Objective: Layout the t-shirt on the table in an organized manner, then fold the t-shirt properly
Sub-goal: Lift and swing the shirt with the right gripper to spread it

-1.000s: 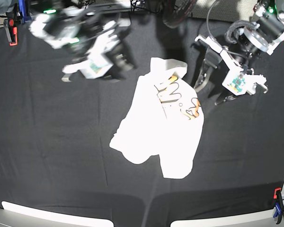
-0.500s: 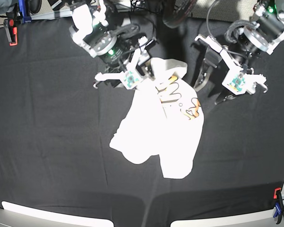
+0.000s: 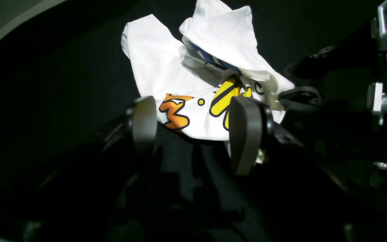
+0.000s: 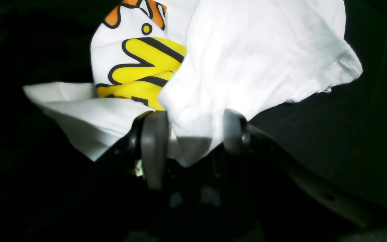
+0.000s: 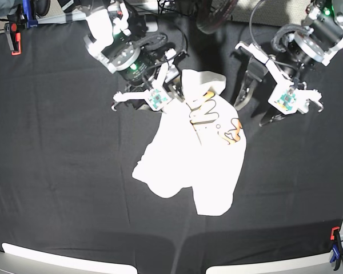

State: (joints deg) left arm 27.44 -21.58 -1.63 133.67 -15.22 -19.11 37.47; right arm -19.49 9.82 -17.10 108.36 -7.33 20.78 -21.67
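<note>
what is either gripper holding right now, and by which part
Nothing is clamped yet. The right gripper straddles a bunched fold at the edge of the crumpled white printed cotton t-shirt, fingers apart. The left gripper is open, clear of the cloth.

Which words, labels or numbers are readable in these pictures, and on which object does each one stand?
None reads as a whole word.
Crumpled white cotton t-shirt: yellow letters, folded over, unreadable.
Same shirt: orange letters, only a fragment, unreadable.
Same shirt: blue print, hidden in a fold.
Black cloth table: no text.
</note>
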